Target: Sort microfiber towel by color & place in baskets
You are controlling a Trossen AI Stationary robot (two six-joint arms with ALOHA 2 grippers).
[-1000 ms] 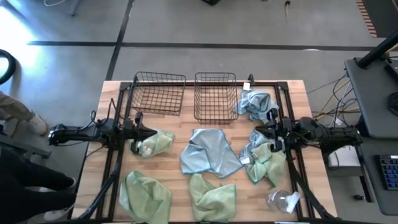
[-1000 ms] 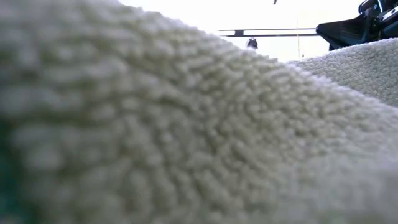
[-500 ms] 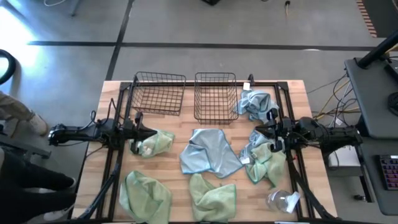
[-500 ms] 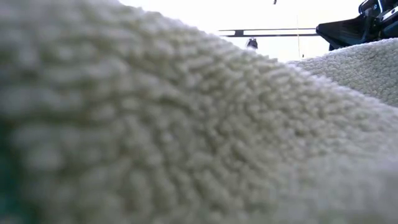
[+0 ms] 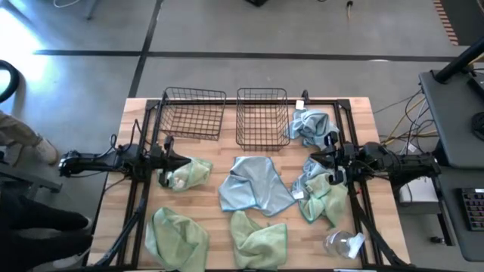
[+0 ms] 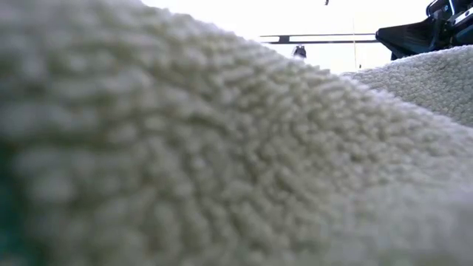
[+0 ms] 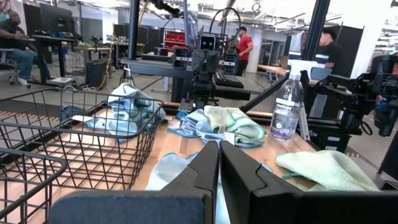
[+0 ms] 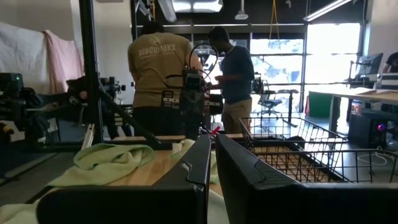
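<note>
The left gripper is parked at the left side of the table, fingers pressed together with nothing pinched between them, its tip right over the edge of a crumpled light green towel. In the left wrist view the two dark fingers are seen touching along their whole length. The right gripper is closed up the same way on the right side, also carrying nothing, poised just above a heap where a blue-grey towel is tangled with a green towel.

Going outward: a big blue-grey towel is spread flat mid-table between the two grippers. Two more green towels are bunched along the near edge, one at front left and one at front centre. Another blue-grey towel is wadded at the back right, just beside the right basket. The left basket sits next to it along the far edge, and only bare mesh is seen in both. A clear spray bottle is lying at the front right corner.

The low view is pretty much swallowed by fuzzy cloth pressed close to the lens. People can be made out in the room behind.
</note>
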